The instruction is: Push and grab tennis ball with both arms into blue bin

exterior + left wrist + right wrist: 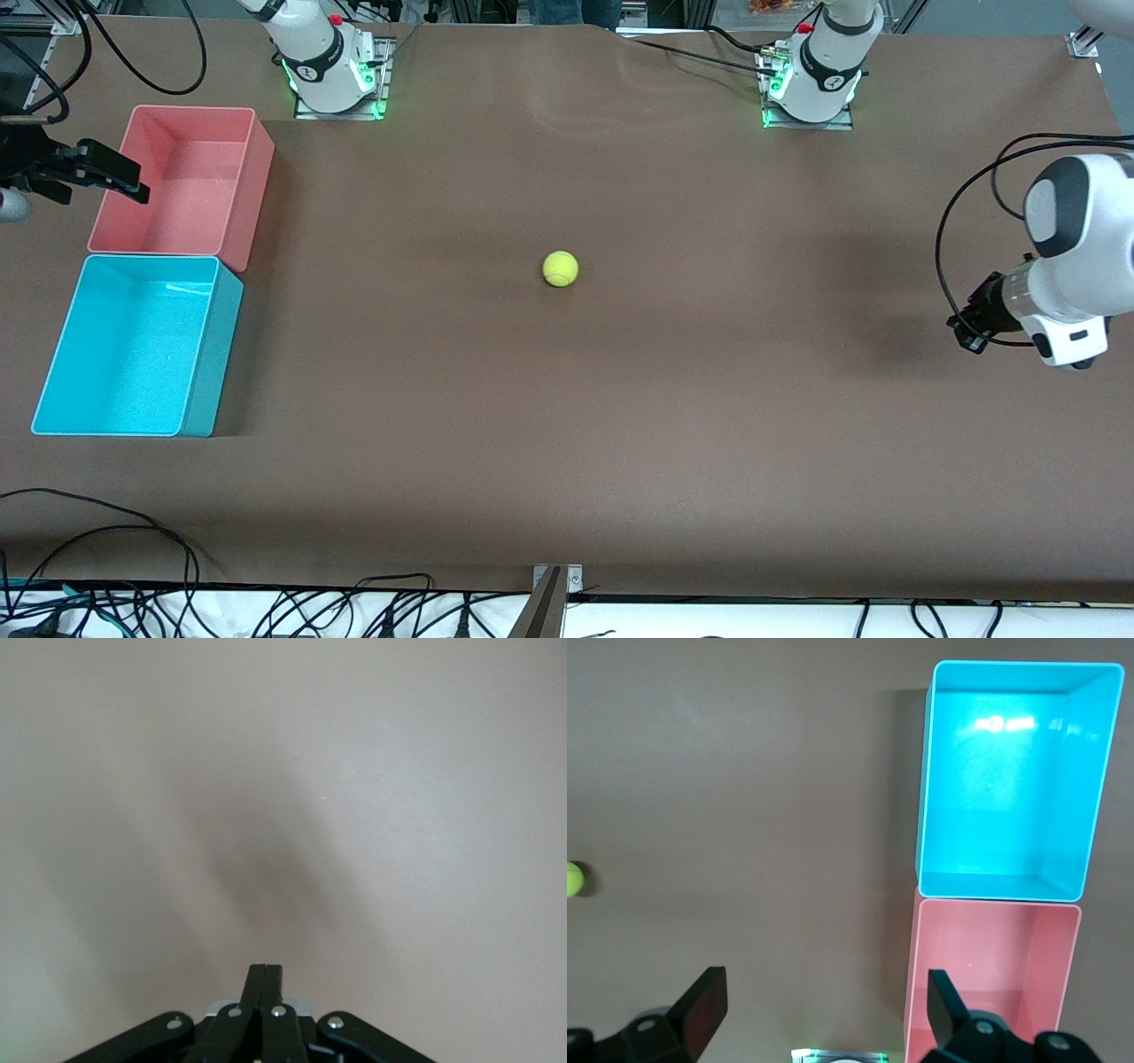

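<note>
The tennis ball point(560, 268) lies alone on the brown table, about midway between the two arms' ends; it also shows at the edge of the right wrist view as the tennis ball point(571, 879). The blue bin point(213, 354) stands at the right arm's end, nearer the front camera than the pink bin; the right wrist view shows the blue bin point(1010, 788) empty. My right gripper point(133, 182) hangs open and empty over the pink bin's outer edge, seen in its own view as the right gripper point(824, 1001). My left gripper point(964, 330) hovers shut and empty over bare table at the left arm's end, its fingertips pressed together point(265, 971).
An empty pink bin point(252, 195) touches the blue bin's farther wall and shows as the pink bin point(992, 957) in the right wrist view. Both arm bases point(337, 84) stand along the table's farthest edge. Loose black cables point(159, 549) and a metal bracket point(556, 589) lie at the nearest edge.
</note>
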You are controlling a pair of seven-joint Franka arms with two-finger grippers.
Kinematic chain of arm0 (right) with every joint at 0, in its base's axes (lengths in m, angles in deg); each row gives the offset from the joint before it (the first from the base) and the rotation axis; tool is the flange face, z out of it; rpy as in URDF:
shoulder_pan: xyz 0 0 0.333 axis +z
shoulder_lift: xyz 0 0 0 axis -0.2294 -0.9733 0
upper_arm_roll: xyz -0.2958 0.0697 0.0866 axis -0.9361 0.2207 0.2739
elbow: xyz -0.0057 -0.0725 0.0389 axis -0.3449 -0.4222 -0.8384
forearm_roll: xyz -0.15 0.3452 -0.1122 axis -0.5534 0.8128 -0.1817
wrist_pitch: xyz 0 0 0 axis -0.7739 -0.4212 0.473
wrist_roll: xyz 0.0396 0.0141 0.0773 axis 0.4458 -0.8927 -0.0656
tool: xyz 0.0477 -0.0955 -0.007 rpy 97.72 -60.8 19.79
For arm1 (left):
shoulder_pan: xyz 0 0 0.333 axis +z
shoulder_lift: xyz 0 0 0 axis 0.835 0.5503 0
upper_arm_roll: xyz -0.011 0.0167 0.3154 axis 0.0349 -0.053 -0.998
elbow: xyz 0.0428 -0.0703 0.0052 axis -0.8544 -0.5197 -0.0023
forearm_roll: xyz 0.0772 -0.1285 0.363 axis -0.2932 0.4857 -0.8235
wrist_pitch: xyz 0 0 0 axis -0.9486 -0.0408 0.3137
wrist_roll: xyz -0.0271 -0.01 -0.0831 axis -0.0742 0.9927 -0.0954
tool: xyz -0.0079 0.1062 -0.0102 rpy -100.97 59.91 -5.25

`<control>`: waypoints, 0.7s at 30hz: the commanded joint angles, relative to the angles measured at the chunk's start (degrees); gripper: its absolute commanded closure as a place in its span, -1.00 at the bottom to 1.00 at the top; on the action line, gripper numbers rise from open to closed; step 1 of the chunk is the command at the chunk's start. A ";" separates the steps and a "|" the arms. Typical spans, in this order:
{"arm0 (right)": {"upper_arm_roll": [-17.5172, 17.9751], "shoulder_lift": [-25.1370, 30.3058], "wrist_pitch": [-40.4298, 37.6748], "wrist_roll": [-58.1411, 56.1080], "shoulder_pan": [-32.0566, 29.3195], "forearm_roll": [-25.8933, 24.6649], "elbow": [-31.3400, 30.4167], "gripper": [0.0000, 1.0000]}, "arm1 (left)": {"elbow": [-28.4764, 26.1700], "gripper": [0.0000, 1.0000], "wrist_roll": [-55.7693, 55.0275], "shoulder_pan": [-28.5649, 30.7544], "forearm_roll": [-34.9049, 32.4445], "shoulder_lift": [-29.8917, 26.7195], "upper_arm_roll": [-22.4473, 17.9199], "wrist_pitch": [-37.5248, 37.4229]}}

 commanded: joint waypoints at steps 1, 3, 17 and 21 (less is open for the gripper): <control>-0.07 -2.38 -0.15 0.30 0.68 0.03 0.88 -1.00 | 6.79 1.00 12.53 -0.09 1.50 0.17 1.76 -6.93; -0.07 -3.27 -0.42 0.21 1.04 -0.06 1.05 -1.00 | 8.99 1.00 17.01 -0.18 1.50 0.26 1.93 -8.95; -0.07 -5.82 1.95 0.21 3.41 0.11 -2.89 -1.00 | 19.63 0.27 43.84 -0.53 1.50 0.26 3.16 -17.66; -0.07 -5.82 5.20 0.39 3.94 0.20 -6.93 -1.00 | 19.90 -1.00 43.49 -0.53 1.50 0.26 3.43 -17.75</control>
